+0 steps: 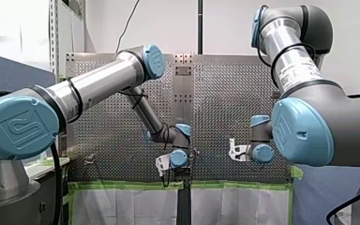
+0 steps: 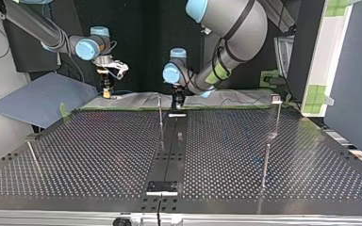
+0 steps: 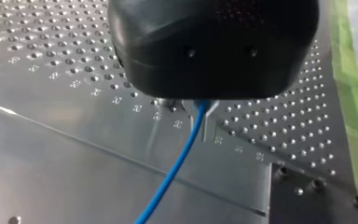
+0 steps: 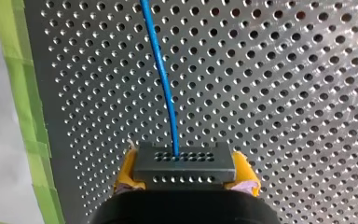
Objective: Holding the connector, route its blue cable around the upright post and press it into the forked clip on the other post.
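Clamped between the yellow pads point(image 4: 127, 169) of my right end effector point(image 4: 184, 173), a dark grey connector point(image 4: 184, 162) sits closest in the right wrist view. Its blue cable point(image 4: 165, 88) leaves the connector's face and runs straight ahead of that end effector, above the perforated worktop point(image 4: 284, 93). My left end effector point(image 2: 177, 101) hangs low over the worktop. Its black housing blocks the view, so I cannot tell whether it is apart or closed, though the cable emerges from beneath it. A thin upright post point(image 2: 160, 113) stands just beside it; the clip-topped post point(image 2: 277, 113) stands well apart from both.
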